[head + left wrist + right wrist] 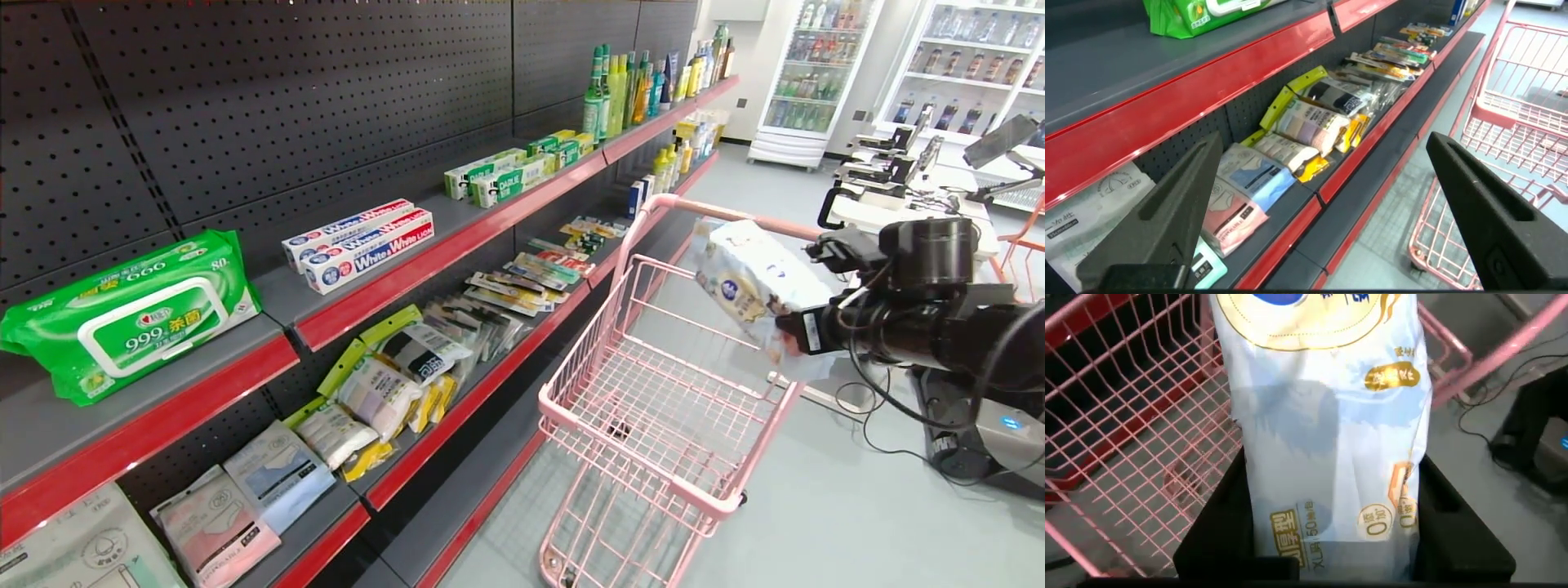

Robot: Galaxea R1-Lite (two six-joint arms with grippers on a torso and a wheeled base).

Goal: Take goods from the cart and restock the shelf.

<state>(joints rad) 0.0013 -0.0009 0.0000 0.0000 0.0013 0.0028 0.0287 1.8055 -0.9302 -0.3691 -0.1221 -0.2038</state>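
My right gripper [785, 336] is shut on a white and pale-blue soft pack [755, 282], which it holds tilted above the right rim of the pink cart [653, 425]. In the right wrist view the pack [1327, 433] stands between my two dark fingers [1221, 523], with the cart's wire basket [1127, 433] below it. My left gripper [1327, 216] is open, held in front of the lower shelves with its two dark fingers [1167, 216] spread wide. The cart's basket looks bare inside.
Dark shelves with red edges [441, 253] run along the left. A green wipes pack [131, 314] and toothpaste boxes [359, 241] sit on the upper shelf. Bagged goods [384, 392] fill the shelf below. Grey floor lies right of the cart; drink coolers [808, 73] stand far back.
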